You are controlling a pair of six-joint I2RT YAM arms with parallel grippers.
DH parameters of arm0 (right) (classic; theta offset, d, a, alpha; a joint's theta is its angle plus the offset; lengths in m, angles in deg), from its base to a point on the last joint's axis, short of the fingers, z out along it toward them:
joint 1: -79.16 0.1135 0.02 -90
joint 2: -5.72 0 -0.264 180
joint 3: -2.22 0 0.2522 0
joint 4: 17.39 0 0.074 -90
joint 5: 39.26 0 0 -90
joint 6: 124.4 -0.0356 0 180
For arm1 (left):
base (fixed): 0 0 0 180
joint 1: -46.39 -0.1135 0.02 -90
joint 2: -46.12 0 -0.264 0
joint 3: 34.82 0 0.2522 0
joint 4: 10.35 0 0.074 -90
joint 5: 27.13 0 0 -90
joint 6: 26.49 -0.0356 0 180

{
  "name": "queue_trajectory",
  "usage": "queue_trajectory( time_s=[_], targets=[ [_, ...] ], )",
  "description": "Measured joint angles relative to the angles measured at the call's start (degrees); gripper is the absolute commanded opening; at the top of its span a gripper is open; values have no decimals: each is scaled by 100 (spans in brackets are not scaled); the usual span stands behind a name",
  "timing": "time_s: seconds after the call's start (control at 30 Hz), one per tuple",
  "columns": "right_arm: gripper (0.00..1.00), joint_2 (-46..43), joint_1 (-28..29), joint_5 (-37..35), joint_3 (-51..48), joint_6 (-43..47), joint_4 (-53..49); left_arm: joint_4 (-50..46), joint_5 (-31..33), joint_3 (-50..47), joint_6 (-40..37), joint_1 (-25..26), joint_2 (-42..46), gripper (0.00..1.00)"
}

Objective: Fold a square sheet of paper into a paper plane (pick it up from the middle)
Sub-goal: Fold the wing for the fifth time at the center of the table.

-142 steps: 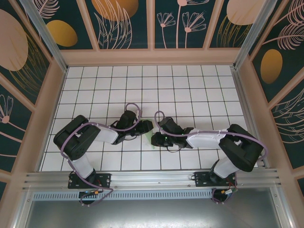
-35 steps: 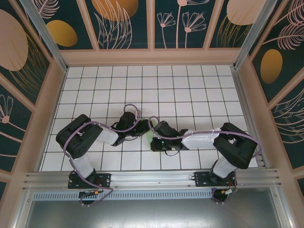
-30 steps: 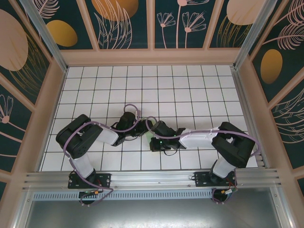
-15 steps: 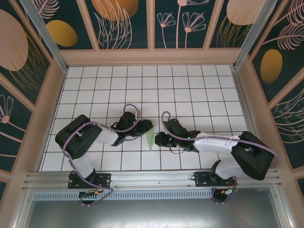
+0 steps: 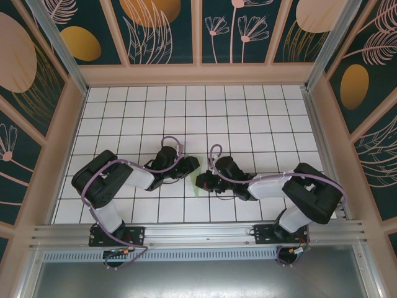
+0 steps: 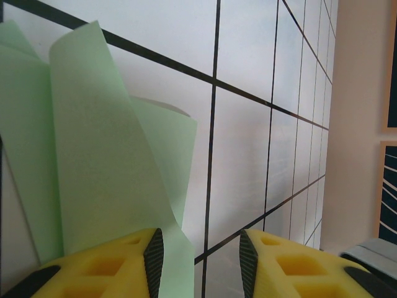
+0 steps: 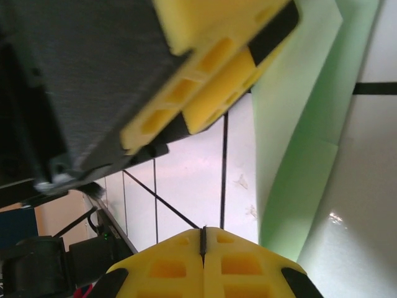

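The square sheet of paper is folded into a slim pale green paper plane (image 5: 196,190) that lies on the white tiles between my two grippers. Its loose flaps (image 6: 93,155) stand up in the left wrist view. My left gripper (image 5: 191,166) rests at its far end. The jaws (image 6: 201,239) are open, with bare tile and the paper's edge in the gap. From the right, my right gripper (image 5: 200,182) comes in shut and empty (image 7: 203,231), just beside the green paper (image 7: 298,155). The left gripper's fingers (image 7: 217,93) face it across the paper.
The white grid-tiled table (image 5: 248,118) is walled by dark flower-printed panels in beige frames (image 5: 198,74) at the back and sides. An aluminium rail (image 5: 198,234) runs along the near edge by the arm bases. Open tiles stretch behind and to both sides of the grippers.
The right arm swung out to the right, uncovering the paper, then came back against its right side with the jaws shut. The left arm has held still.
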Motion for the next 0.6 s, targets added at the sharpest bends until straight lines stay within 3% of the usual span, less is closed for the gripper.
queue_trajectory(
  time_s=[0.6],
  targets=[
    [6, 564, 136, 466, 0, -83, 197, -4, 0, 0, 0, 0, 0, 41]
  ],
)
